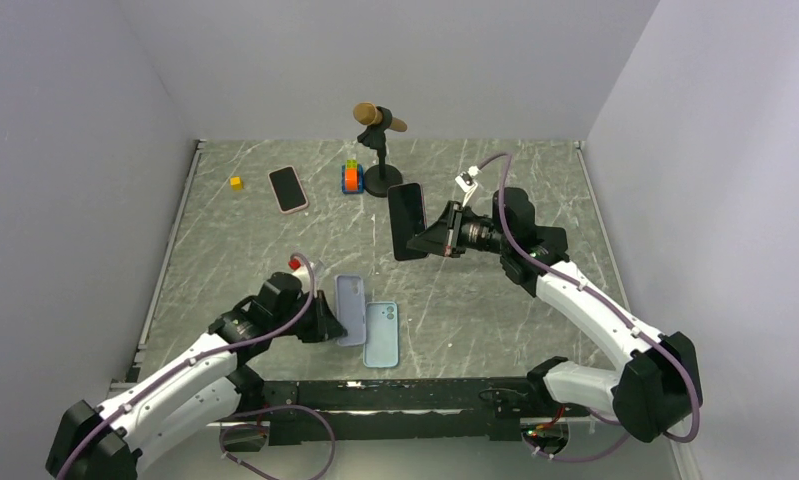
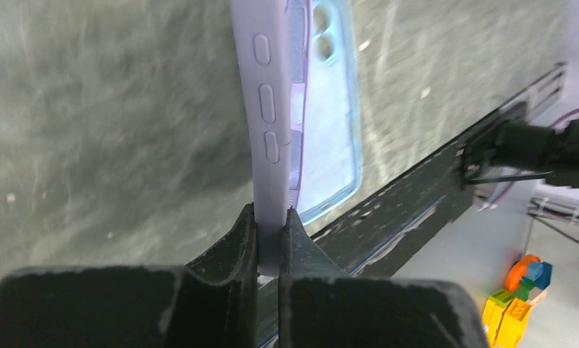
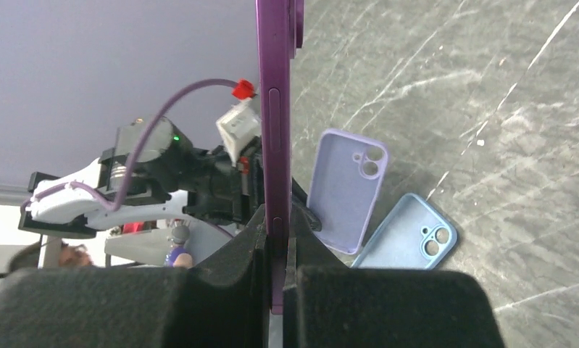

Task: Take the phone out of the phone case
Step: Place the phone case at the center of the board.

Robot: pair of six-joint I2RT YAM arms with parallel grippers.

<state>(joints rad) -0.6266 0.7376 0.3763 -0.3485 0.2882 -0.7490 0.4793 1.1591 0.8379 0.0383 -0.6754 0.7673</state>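
My right gripper [image 1: 437, 236] is shut on a purple phone [image 1: 407, 220] with a dark screen and holds it upright above the table middle; in the right wrist view the phone [image 3: 275, 109] stands edge-on between the fingers [image 3: 253, 239]. My left gripper [image 1: 330, 322] is shut on the edge of an empty lilac phone case [image 1: 350, 308], lifted on its side near the front; in the left wrist view the case [image 2: 272, 130] sits clamped between the fingers [image 2: 239, 243]. The phone and the case are apart.
A light blue case [image 1: 381, 334] lies flat beside the lilac one. At the back lie a pink-cased phone [image 1: 288, 189], a small yellow block [image 1: 236, 183], an orange-and-green brick stack [image 1: 351, 177] and a microphone on a stand [image 1: 379, 150].
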